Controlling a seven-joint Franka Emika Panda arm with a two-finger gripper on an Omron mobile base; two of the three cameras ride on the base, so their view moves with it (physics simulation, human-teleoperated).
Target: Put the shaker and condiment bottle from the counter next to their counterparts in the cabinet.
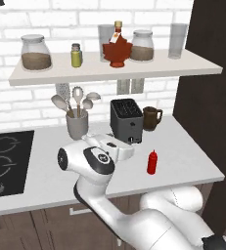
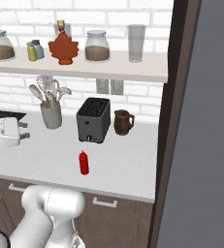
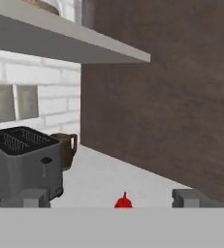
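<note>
Ahead of your 2 spread, empty fingers (image 3: 35,197) sits the condiment bottle's (image 3: 123,201) red nozzle, low on the counter (image 3: 108,179). Left of them the toaster (image 3: 21,160) and mug (image 3: 67,147) crowd in; you could clip them or tip the bottle. Right, the dark wall (image 3: 171,97) closes in.

The condiment bottle (image 1: 152,162) stands on the counter (image 1: 183,156) before the toaster (image 1: 126,120); the shaker (image 1: 76,55) on the cabinet (image 1: 148,68)
</note>
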